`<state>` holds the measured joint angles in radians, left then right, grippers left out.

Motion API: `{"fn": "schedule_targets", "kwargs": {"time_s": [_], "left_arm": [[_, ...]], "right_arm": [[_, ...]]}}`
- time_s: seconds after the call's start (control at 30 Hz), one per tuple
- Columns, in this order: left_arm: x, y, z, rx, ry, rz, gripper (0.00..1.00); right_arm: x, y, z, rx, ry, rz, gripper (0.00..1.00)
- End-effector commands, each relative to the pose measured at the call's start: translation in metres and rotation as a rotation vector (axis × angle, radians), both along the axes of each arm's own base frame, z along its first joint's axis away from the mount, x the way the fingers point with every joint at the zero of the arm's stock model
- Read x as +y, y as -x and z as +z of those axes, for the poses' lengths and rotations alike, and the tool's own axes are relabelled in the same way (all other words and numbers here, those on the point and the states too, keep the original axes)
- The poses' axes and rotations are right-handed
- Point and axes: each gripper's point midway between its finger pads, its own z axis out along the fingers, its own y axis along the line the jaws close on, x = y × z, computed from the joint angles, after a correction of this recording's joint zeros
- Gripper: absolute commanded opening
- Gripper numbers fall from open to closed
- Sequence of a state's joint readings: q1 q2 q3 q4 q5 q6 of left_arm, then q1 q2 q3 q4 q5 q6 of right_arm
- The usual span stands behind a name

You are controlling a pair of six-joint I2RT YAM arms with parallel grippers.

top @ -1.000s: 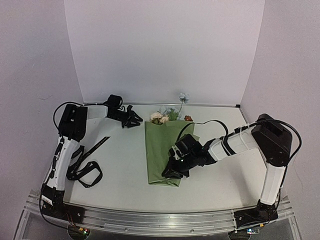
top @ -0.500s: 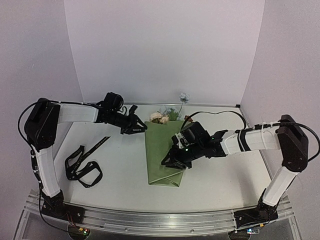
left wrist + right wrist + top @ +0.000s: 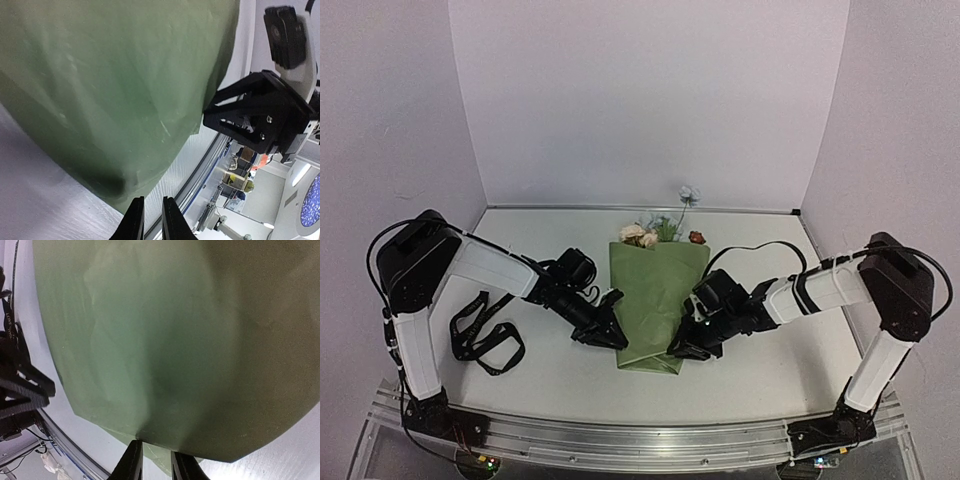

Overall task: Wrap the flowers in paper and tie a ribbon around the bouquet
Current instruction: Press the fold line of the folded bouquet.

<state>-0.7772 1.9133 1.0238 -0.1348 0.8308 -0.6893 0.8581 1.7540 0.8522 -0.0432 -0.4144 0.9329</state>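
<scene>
The bouquet lies along the middle of the table, its olive-green paper [image 3: 648, 295] wrapped round the flowers [image 3: 650, 235], whose cream and pale blue blooms show at the far end. My left gripper [image 3: 612, 338] is low at the paper's near-left edge. In the left wrist view its fingers [image 3: 171, 220] stand a narrow gap apart with only table between them, and the paper [image 3: 115, 85] begins just ahead. My right gripper [image 3: 682, 347] is at the near-right edge. Its fingertips [image 3: 132, 460] are slightly apart and touch the folded paper [image 3: 170, 340] edge. The black ribbon [image 3: 485, 335] lies loose at the left.
One pale flower [image 3: 688, 195] stands up higher than the others by the back wall. The metal rail [image 3: 640, 440] runs along the table's near edge, close below both grippers. White walls close in the sides and back.
My left arm has swung from the far left corner down to the paper's near-left edge, with its jaws narrowing. My right gripper has shifted slightly toward the near-right edge of the paper.
</scene>
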Motion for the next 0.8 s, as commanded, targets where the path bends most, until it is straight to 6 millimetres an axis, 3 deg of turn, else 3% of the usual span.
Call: {"fn": "schedule_targets", "kwargs": {"time_s": [0.0, 0.23, 0.53, 0.77], "left_arm": [[-0.015, 0.011, -0.003, 0.000, 0.047, -0.038, 0.14], [-0.016, 0.012, -0.011, 0.002, 0.015, -0.030, 0.14], [-0.026, -0.015, 0.014, -0.076, 0.036, 0.024, 0.20], [-0.028, -0.020, 0.004, -0.053, 0.032, 0.024, 0.20]], "right_arm": [[-0.005, -0.006, -0.017, -0.015, 0.036, -0.019, 0.22], [-0.018, -0.007, -0.029, -0.004, 0.068, -0.032, 0.21], [-0.030, -0.022, -0.023, -0.038, 0.097, -0.015, 0.21], [-0.023, -0.017, 0.002, -0.039, 0.043, 0.003, 0.22]]}}
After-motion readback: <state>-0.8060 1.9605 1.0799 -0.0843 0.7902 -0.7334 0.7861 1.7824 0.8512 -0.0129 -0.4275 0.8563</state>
